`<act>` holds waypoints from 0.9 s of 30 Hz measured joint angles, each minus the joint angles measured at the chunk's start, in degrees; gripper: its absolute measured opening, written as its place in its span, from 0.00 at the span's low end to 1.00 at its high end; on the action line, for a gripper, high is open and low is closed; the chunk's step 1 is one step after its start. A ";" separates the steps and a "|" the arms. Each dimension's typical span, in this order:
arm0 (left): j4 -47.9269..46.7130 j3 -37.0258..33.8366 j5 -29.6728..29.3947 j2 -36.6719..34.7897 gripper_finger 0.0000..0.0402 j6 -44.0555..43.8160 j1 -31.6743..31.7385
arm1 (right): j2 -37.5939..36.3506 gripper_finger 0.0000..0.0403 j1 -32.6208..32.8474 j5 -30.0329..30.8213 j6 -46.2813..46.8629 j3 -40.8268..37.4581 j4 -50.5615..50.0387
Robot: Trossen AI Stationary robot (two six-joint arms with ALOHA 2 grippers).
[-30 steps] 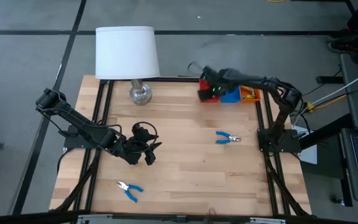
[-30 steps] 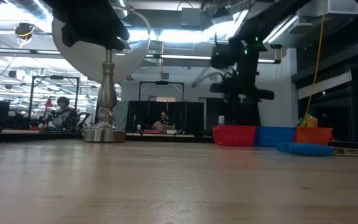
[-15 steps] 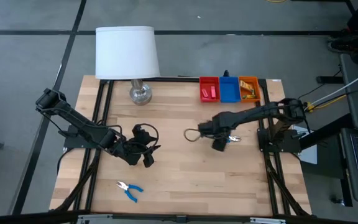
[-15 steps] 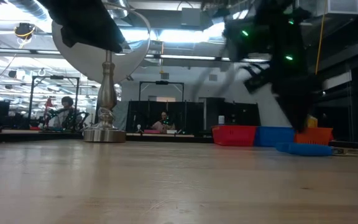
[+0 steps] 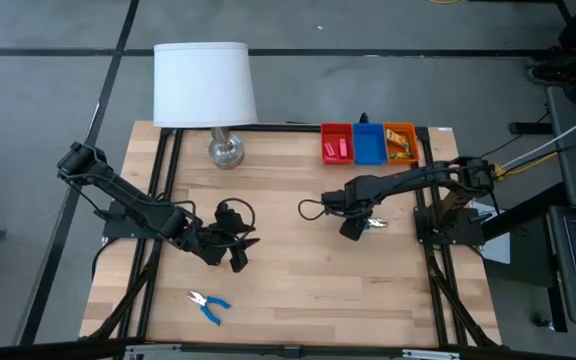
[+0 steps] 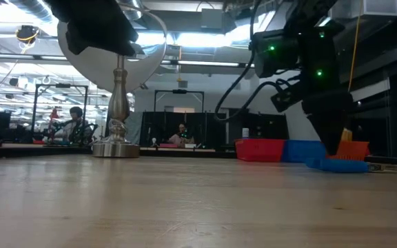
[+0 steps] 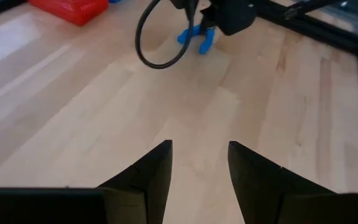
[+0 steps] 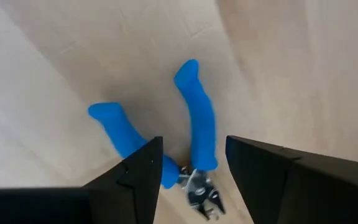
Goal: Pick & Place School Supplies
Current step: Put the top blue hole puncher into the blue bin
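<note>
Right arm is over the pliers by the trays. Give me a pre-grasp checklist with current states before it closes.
1. Right pincer open: ok, fingers apart.
2. Pliers lined up between the fingers: ok in the right wrist view.
3. Pliers lying flat on the table: ok.
4. Fingers low enough to grip: cannot tell.
5. Blue tray has room: ok, looks empty.
6. Left pincer out of the way: ok, open over bare wood.

Blue-handled pliers [image 8: 194, 124], red tray [image 5: 336, 143], blue tray [image 5: 369, 144], orange tray [image 5: 401, 142], white lampshade [image 5: 204, 83].
</note>
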 joint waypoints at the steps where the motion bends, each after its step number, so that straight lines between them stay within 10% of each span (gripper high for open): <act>1: 0.36 -0.01 0.33 0.00 0.38 -0.46 0.00 | 0.00 0.44 0.00 0.29 -0.42 -0.02 -0.12; 19: 3.36 0.01 0.96 0.00 0.38 -3.13 0.00 | -3.19 0.42 -2.75 -2.96 -1.88 -11.43 8.81; 27: 3.56 0.01 0.97 0.00 0.38 -3.23 0.00 | -6.92 0.10 -2.78 -3.26 2.83 -12.25 10.86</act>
